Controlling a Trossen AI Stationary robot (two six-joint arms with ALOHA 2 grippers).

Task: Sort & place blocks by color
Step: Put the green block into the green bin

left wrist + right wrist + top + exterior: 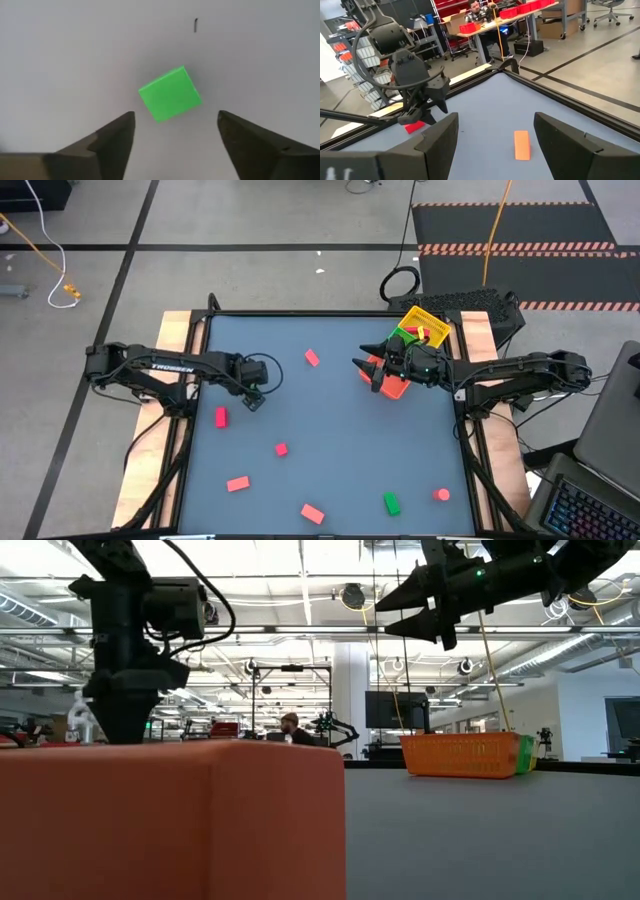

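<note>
A green block lies flat on the table in the left wrist view. My left gripper hangs open above it, pointing down, a finger on either side and clear of it. In the high view this gripper hides the block. My right gripper is open and raised above the table beside the tray, holding nothing. Red blocks lie scattered. Another green block lies near the table's near edge.
The yellow, green and red tray stands at the far right corner with pieces inside. A round red piece lies near the near right corner. One red block fills the low view's foreground. A laptop sits off the table's right.
</note>
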